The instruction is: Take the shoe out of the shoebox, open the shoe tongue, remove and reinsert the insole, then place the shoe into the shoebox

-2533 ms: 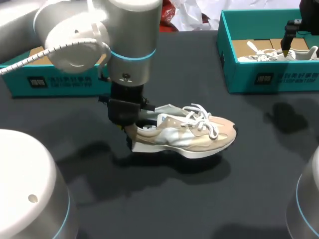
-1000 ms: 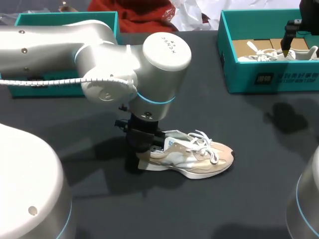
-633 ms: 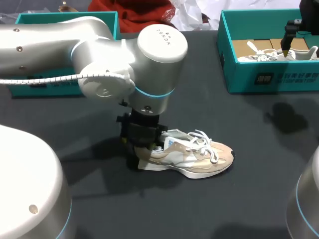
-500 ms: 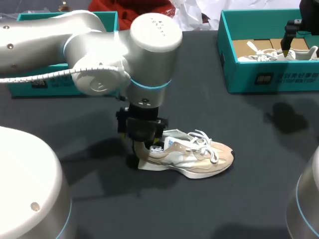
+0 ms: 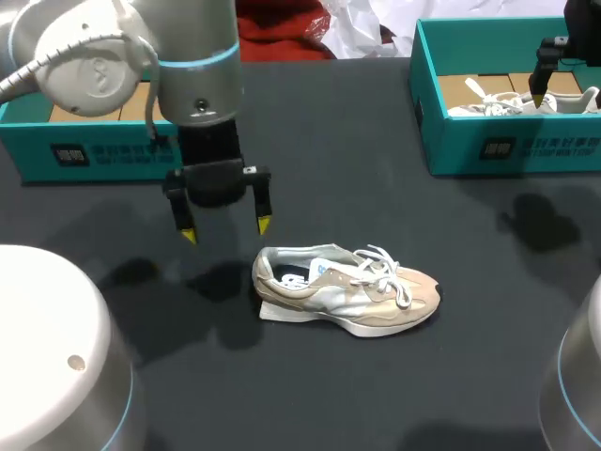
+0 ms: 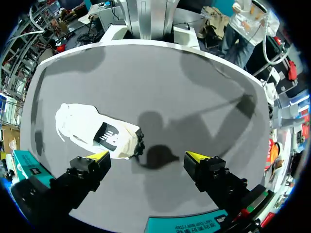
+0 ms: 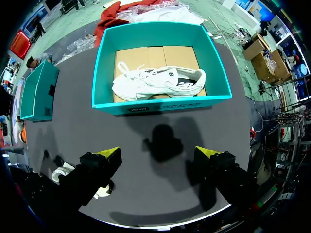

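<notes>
A beige and white shoe (image 5: 352,292) with white laces lies on its sole on the dark table, toe to the right; its dark insole (image 5: 287,275) shows through the opening. In the left wrist view the shoe (image 6: 92,132) lies below, ahead of one finger. My left gripper (image 5: 225,230) (image 6: 146,156) hangs open above the table, just left of and behind the heel, touching nothing. My right gripper (image 7: 158,153) stands open and empty, high over the table in front of the right shoebox (image 7: 155,104); one of its fingers (image 5: 544,64) shows in the head view.
The teal right shoebox (image 5: 427,103) at the back right holds a white shoe (image 5: 516,101) (image 7: 160,81) on cardboard. A second teal box (image 5: 94,155) (image 7: 39,90) stands at the back left, behind my left arm.
My left gripper opened, let go of the shoe's heel, and rose up and back to the left. The shoe stays flat on the table. The right arm has not moved.
</notes>
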